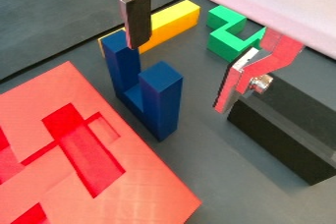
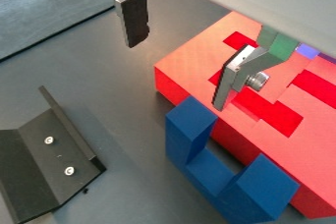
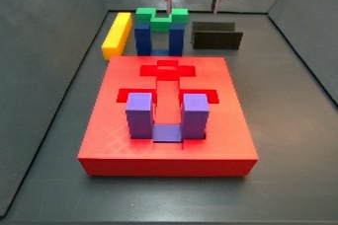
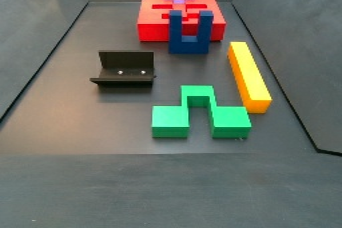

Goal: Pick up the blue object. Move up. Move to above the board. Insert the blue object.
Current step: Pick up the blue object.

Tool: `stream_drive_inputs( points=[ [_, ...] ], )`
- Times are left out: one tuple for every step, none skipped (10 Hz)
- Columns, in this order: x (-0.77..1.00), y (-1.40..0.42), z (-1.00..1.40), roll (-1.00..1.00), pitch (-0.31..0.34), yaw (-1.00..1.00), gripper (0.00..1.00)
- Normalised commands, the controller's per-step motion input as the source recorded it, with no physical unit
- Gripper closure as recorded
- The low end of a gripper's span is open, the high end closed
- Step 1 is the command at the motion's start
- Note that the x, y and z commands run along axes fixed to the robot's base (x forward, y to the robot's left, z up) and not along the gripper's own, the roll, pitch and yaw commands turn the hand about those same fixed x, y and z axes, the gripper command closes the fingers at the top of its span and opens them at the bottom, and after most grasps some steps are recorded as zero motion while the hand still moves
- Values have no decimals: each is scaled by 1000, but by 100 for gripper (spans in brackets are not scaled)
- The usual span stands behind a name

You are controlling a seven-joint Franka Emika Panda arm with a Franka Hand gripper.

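one blue object (image 4: 187, 34), one purple block (image 3: 162, 117), one green block (image 4: 198, 112), one yellow bar (image 4: 249, 74), one board (image 3: 168, 135), one fixture (image 4: 123, 70), one pincer (image 1: 191, 43)

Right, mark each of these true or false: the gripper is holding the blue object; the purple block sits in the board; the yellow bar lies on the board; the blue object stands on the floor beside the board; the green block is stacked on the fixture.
1. The gripper holds the blue object. False: its fingers are spread apart above the block, not gripping it.
2. The purple block sits in the board. True.
3. The yellow bar lies on the board. False: it lies on the floor, apart from the board.
4. The blue object stands on the floor beside the board. True.
5. The green block is stacked on the fixture. False: it lies on the floor, apart from the fixture.
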Motion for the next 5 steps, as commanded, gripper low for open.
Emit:
stream_drive_inputs(
  points=[
    [-26,-3,-151,156,0,0,0],
    [-103,0,-163,151,0,0,0],
    [-140,0,-209,161,0,0,0],
    [-246,0,-280,166,39,-60,0],
    [-274,0,-306,147,47,-74,0]
  ],
)
